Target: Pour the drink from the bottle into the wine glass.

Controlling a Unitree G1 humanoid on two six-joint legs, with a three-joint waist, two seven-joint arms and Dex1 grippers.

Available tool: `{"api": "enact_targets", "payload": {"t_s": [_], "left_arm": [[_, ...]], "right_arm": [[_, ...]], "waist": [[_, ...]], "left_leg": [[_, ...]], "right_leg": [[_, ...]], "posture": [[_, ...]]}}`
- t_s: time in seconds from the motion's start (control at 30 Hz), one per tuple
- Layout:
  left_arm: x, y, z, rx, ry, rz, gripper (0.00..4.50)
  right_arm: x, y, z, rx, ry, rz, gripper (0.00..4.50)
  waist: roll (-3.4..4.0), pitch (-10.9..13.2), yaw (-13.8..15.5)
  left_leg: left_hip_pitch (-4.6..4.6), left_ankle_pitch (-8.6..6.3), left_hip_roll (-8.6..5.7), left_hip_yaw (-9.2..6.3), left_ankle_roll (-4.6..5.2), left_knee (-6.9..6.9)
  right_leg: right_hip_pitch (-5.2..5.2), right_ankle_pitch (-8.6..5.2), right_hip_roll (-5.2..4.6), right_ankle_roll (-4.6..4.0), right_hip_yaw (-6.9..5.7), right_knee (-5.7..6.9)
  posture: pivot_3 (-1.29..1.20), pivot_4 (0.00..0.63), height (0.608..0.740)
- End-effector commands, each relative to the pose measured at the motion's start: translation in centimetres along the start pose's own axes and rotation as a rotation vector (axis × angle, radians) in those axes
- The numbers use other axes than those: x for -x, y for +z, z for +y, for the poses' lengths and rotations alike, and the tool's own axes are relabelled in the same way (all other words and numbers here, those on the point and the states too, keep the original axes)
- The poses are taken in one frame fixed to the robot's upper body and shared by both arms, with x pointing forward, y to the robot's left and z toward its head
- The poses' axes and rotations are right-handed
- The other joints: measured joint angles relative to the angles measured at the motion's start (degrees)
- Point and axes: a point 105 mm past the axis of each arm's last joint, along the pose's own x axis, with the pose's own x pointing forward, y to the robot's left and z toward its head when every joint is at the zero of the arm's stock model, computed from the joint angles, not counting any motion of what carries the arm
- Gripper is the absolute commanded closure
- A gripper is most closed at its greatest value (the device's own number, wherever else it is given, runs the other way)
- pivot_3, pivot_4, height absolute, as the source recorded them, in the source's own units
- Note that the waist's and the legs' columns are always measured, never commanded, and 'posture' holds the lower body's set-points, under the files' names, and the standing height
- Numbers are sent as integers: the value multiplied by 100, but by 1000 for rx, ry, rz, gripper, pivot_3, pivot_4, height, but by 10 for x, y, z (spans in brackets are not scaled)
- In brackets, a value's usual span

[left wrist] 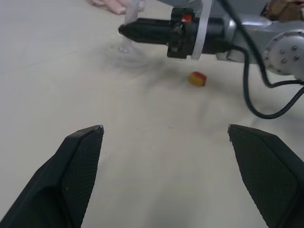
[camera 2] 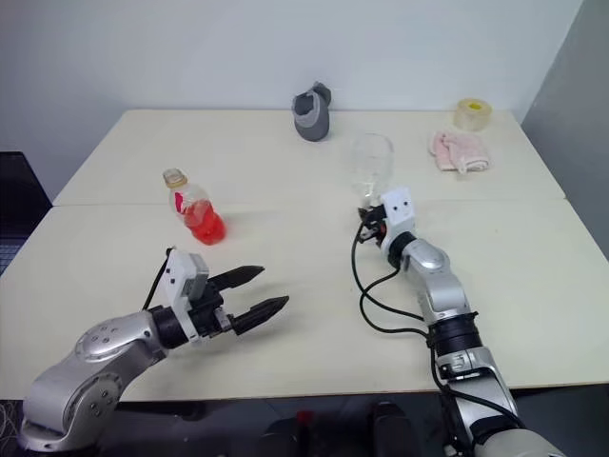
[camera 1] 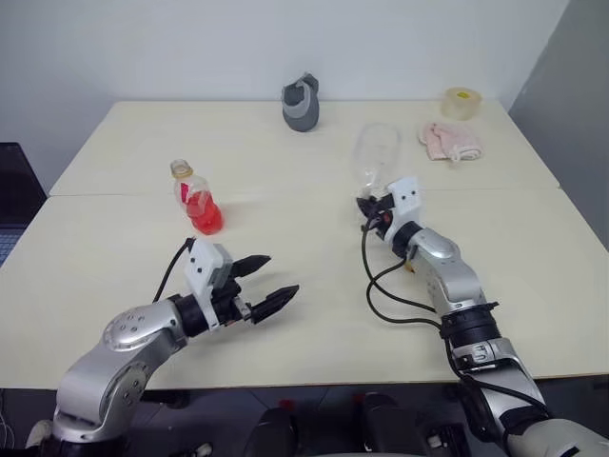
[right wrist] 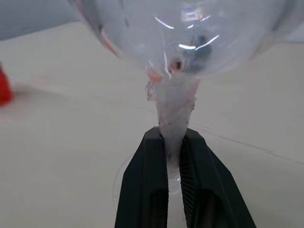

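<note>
A small clear bottle (camera 1: 196, 198) with red drink (camera 1: 204, 215) in its lower half stands uncapped on the table's left-middle. The clear wine glass (camera 1: 375, 158) stands right of centre, its bowl empty. My right gripper (right wrist: 174, 148) is shut on the glass's stem (right wrist: 174, 111), just above the round foot (left wrist: 127, 51). My left gripper (camera 1: 265, 284) hovers open near the front edge, in front of and right of the bottle, nothing between its fingers (left wrist: 80, 156).
A grey pouch-like object (camera 1: 302, 102) stands at the back centre. A tape roll (camera 1: 461, 102) and a pink cloth (camera 1: 449, 141) lie at the back right. A small yellow and red cap (left wrist: 197, 78) lies on the table near my right gripper.
</note>
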Motion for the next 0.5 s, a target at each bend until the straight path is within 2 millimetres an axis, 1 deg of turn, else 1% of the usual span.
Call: {"api": "enact_targets", "payload": {"t_s": [0.03,0.1,0.17,0.27,0.4,0.5], "left_arm": [[24,3,12,-37,172,-25,0],[36,1,15,-54,254,-31,0],[46,0,21,-58,334,-43,0],[59,-7,26,-57,440,-36,0],[56,-12,16,-16,436,-47,0],[50,-11,15,-15,440,-69,0]], "right_arm": [[-13,26,34,24,144,-50,4419],[-20,24,47,22,194,-34,4419],[-23,19,52,28,214,-18,4419],[-31,12,60,31,231,-4,4419],[-37,-2,63,33,238,21,4419],[-39,-16,59,43,218,50,4419]], "waist": [[0,0,18],[1,1,18],[1,1,55],[1,1,116],[0,1,133],[0,0,133]], "left_leg": [[0,-1,1,0,2,0],[0,-1,12,2,1,-1],[-1,-1,13,1,0,-1],[0,-1,12,4,1,2],[-1,-1,6,11,-1,2],[-1,-1,-19,13,-1,2]], "right_leg": [[0,0,-1,0,0,-1],[0,0,-2,0,4,-4],[-1,0,-2,0,0,-5],[5,1,-2,-2,-9,-6],[5,1,-4,-2,-8,-8],[4,2,-1,-3,-9,-7]], "posture": [[0,150,740],[0,150,740],[0,150,740],[0,150,740],[0,150,740],[0,150,740]]}}
